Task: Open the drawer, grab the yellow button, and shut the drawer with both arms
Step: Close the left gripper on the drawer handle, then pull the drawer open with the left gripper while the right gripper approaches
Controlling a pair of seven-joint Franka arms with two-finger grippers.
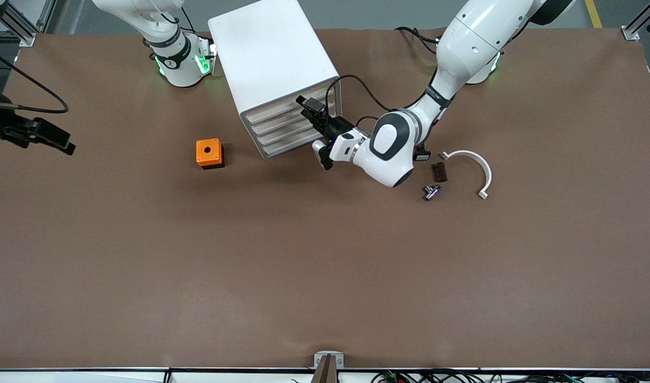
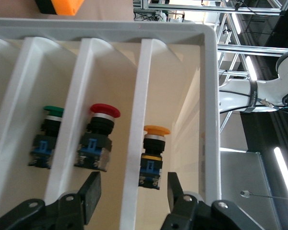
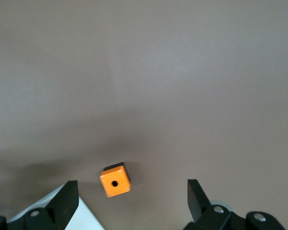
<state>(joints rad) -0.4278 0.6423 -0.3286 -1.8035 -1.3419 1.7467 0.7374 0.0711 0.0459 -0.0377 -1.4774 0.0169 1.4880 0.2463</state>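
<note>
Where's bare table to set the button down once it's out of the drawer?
Free: the brown mat nearer the front camera than the orange box. Crowded: around the drawer cabinet, where the left end effector works, and beside it the dark block, metal part and white arc.

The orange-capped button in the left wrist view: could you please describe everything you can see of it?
The button is a small push-button part with a round orange cap, a silvery ring under it, a black middle and a bluish rear. It lies on its side in the compartment next to the cream tray's side wall, beside slots holding a red-capped button and a green-capped button. A white divider separates it from them. The left gripper is open, its fingers apart and not touching it.
</note>
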